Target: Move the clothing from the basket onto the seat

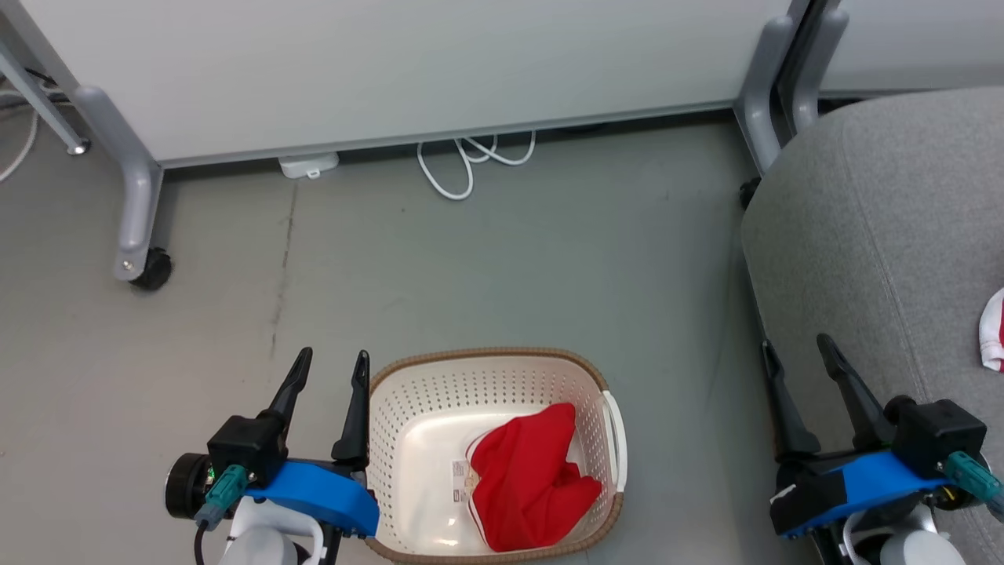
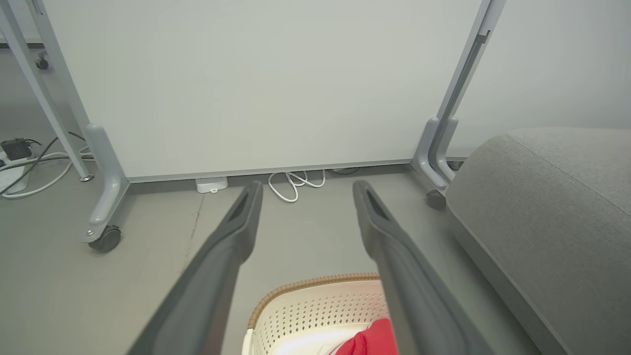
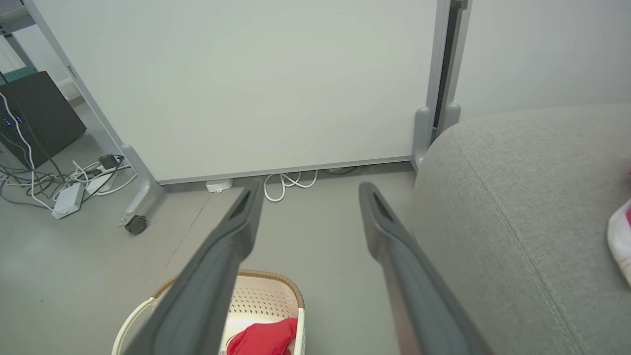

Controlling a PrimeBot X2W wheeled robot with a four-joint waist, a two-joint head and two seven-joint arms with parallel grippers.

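We see a crumpled red fabric garment point(image 1: 525, 479) in the cream perforated basket point(image 1: 423, 400), just right of our left gripper point(image 1: 333, 357). It and the right gripper point(image 1: 794, 343), by the grey fabric seat point(image 1: 878, 220), gape empty.

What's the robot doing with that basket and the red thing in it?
The robot is moving clothes from the basket on the floor to the grey seat. Right now it holds nothing: its left gripper hangs open beside the basket, and its right gripper is open by the seat's edge. One red garment lies crumpled in the basket, not yet picked up. Another red and white piece already lies on the seat.
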